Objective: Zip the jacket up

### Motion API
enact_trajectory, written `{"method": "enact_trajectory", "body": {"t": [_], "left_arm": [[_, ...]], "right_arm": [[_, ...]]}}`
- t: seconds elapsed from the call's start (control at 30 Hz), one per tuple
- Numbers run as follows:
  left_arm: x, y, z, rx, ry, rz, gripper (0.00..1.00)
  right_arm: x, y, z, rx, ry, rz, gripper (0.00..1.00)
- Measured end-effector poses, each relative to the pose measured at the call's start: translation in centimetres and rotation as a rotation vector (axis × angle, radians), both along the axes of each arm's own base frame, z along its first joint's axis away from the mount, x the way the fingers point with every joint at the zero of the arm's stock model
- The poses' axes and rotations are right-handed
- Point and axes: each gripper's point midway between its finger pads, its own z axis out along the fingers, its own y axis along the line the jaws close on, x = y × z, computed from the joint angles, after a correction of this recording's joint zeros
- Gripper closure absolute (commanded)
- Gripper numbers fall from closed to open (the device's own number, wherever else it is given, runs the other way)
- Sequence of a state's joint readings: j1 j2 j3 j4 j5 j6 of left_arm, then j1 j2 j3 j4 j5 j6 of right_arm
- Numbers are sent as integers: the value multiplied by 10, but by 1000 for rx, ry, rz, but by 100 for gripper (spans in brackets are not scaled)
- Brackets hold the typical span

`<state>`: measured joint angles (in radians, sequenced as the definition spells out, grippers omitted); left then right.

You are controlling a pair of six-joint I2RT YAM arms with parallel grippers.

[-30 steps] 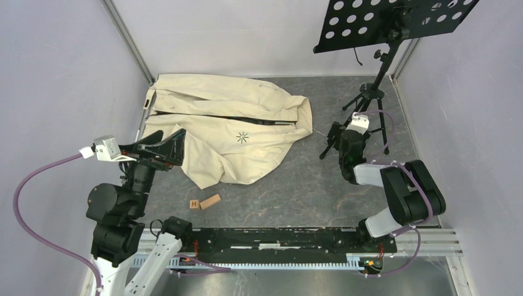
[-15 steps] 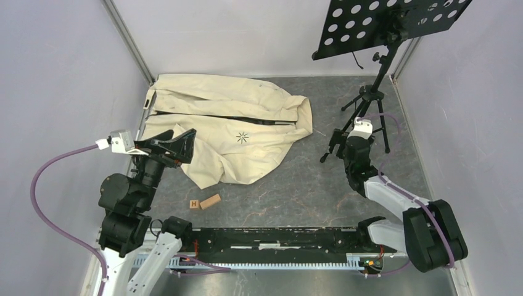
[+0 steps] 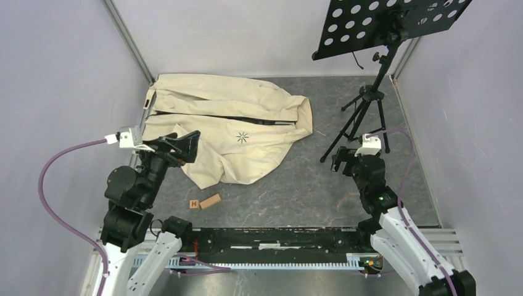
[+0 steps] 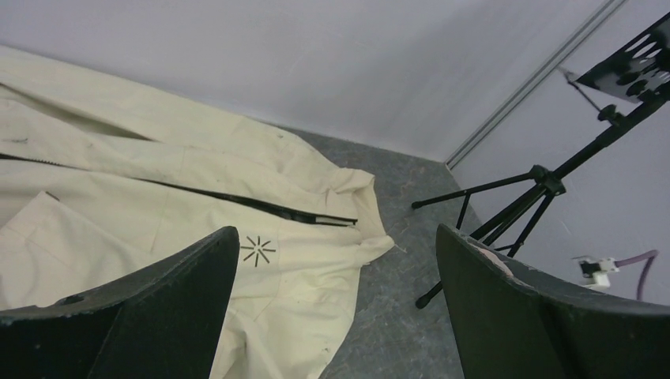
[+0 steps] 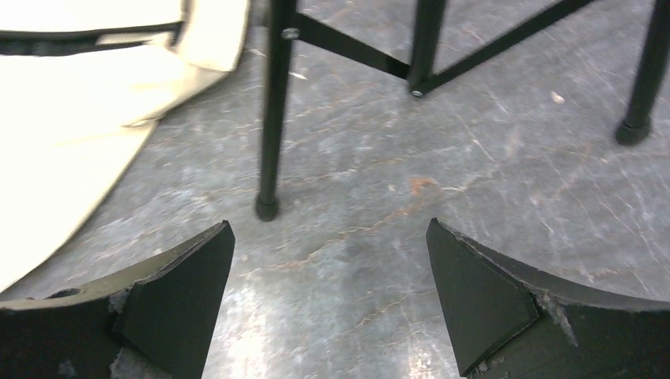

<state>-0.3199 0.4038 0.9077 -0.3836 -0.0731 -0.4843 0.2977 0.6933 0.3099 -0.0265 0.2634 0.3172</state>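
Note:
The cream jacket (image 3: 247,102) lies spread flat at the back left of the table, its dark zipper (image 3: 237,118) running across it and parted near the collar end. A black starburst logo (image 3: 242,137) marks the chest. My left gripper (image 3: 185,147) hovers open over the jacket's near left edge, holding nothing. In the left wrist view the jacket (image 4: 158,158), zipper (image 4: 253,204) and logo (image 4: 257,249) lie ahead of the open left gripper (image 4: 336,233). My right gripper (image 3: 343,161) is open above bare table, right of the jacket. The right wrist view shows the right gripper (image 5: 329,225) empty, a jacket (image 5: 79,103) corner far left.
A black music stand (image 3: 388,21) on a tripod (image 3: 364,111) stands at the back right; one tripod leg (image 5: 272,103) ends just ahead of the right gripper. Two small wooden blocks (image 3: 205,201) lie near the jacket's front hem. Walls close in on three sides.
The right arm has swung back toward the near edge, carrying its gripper away from the tripod. The left gripper has shifted slightly right over the jacket's edge. Both stay open.

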Motion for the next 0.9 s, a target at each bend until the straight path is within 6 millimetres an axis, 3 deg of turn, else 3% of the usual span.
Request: {"method": "enact_trajectory", "body": {"t": [0.17, 0.33, 0.43, 0.67, 0.73, 0.9], "left_arm": [[3, -1, -29, 39, 120, -1, 0], [4, -4, -51, 78, 238, -13, 0], [6, -8, -66, 103, 316, -35, 0], [13, -22, -104, 153, 505, -97, 0], [19, -21, -116, 171, 559, -78, 0], [44, -3, -134, 183, 663, 25, 0]], "right_arm": [[-18, 38, 17, 58, -53, 224, 1], [-36, 94, 20, 106, -50, 485, 1], [-38, 123, 21, 144, -58, 584, 8], [-25, 200, 2, 163, 19, 690, 8], [-16, 224, 7, 159, 5, 702, 7], [26, 295, 45, 184, -102, 720, 9]]}}
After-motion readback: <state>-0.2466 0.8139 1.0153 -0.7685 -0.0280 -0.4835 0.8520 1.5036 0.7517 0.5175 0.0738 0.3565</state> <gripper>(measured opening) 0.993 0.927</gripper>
